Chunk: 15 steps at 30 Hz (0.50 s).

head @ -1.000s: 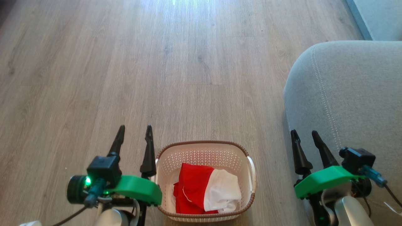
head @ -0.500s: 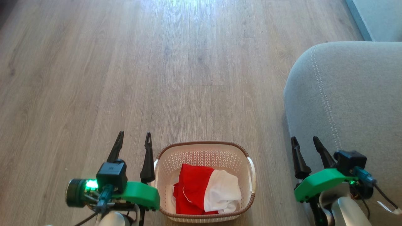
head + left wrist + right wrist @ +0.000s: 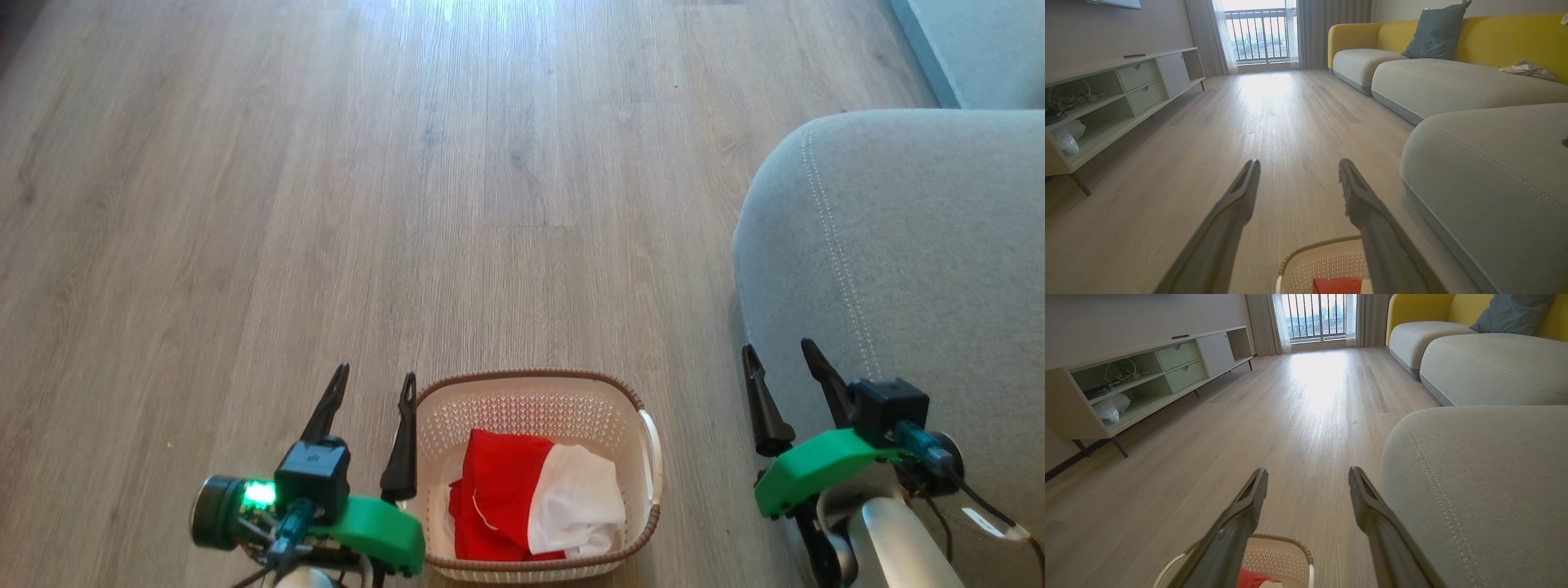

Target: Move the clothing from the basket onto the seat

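Note:
The cream basket [image 3: 531,392] with a brown rim stands on the wooden floor near the bottom of the head view. Inside lies the clothing [image 3: 535,506], a crumpled garment half red, half white. My left gripper [image 3: 374,376] is open and hovers just left of the basket, its right finger over the basket's left rim. My right gripper [image 3: 780,353] is open too, to the basket's right, at the edge of the grey seat [image 3: 922,245]. In the left wrist view the basket [image 3: 1323,261] and a red piece of clothing [image 3: 1337,286] show between the fingers; the right wrist view shows the basket [image 3: 1278,555] below.
The wooden floor [image 3: 408,204] stretches ahead of the basket. A low TV cabinet [image 3: 1147,379] lines the left wall. A yellow-backed sofa [image 3: 1453,81] with a dark cushion [image 3: 1435,32] continues beyond the seat, with a bundle of cloth [image 3: 1527,69] on it.
The left gripper has moved right, up to the basket's left rim. The right gripper has shifted slightly left. Both stay open, and the clothing lies unchanged.

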Motion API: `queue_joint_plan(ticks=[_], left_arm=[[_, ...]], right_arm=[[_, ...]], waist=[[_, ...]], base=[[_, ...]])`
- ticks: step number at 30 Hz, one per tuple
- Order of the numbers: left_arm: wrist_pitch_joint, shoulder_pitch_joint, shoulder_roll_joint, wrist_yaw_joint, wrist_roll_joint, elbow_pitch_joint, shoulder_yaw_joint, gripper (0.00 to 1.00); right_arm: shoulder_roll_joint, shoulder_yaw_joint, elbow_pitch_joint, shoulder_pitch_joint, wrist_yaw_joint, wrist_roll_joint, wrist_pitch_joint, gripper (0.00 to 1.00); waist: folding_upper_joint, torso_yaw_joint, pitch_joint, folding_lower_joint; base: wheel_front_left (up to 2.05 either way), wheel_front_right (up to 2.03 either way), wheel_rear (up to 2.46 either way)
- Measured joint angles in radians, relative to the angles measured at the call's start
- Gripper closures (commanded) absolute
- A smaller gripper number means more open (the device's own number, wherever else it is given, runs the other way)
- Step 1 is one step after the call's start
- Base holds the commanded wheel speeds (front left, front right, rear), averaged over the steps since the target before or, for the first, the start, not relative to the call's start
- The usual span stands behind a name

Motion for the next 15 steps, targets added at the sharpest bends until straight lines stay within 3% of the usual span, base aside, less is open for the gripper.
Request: queue_joint_plan(ticks=[5,15], left_arm=[[0.000,0.007,-0.013,-0.057,-0.011,0.027,0.040,0.00],[0.000,0.008,-0.020,-0.087,-0.009,0.046,0.068,0.00]], right_arm=[[0.000,0.003,0.024,0.000,0.000,0.037,0.000,0.00],[-0.001,0.018,0.047,0.000,0.000,0.038,0.000,0.00]], waist=[[0.0000,0.000,-0.004,0.0000],[0.0000,0.000,-0.012,0.0000]], base=[[0.00,0.00,0.00],[0.00,0.00,0.00]])
